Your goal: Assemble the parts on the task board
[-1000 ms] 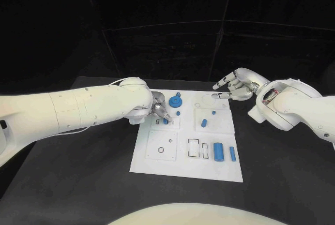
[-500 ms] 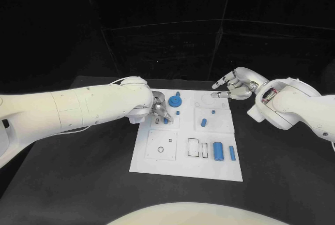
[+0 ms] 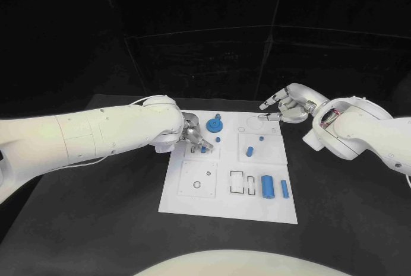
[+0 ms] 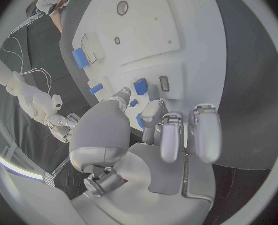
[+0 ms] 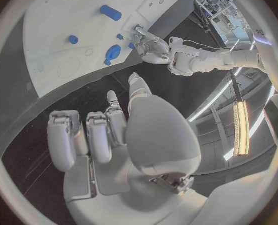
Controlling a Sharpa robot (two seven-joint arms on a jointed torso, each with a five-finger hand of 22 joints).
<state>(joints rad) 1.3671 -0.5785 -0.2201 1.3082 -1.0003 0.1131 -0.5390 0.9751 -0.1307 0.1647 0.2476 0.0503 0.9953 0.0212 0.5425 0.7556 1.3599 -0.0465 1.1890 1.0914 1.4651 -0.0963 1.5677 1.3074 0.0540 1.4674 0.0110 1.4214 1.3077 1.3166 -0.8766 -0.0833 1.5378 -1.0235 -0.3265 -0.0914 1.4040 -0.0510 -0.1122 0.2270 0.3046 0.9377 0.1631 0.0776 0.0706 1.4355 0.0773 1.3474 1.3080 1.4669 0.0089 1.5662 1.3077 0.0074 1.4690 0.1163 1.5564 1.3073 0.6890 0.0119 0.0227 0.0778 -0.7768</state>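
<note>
The left hand [image 3: 193, 135] hangs over the far left part of the task board [image 3: 205, 205], fingers bent down around a small blue part [image 3: 194, 149]; whether it grips that part I cannot tell. The right hand [image 3: 287, 108] hovers at the board's far right corner, fingers apart, holding nothing. A round blue part [image 3: 214, 123] lies between the hands; a blue cylinder [image 3: 268, 186] lies near right

I see a black table [image 3: 103, 228] filling the lower frame, and dark wall panels [image 3: 205, 44] across the top.
</note>
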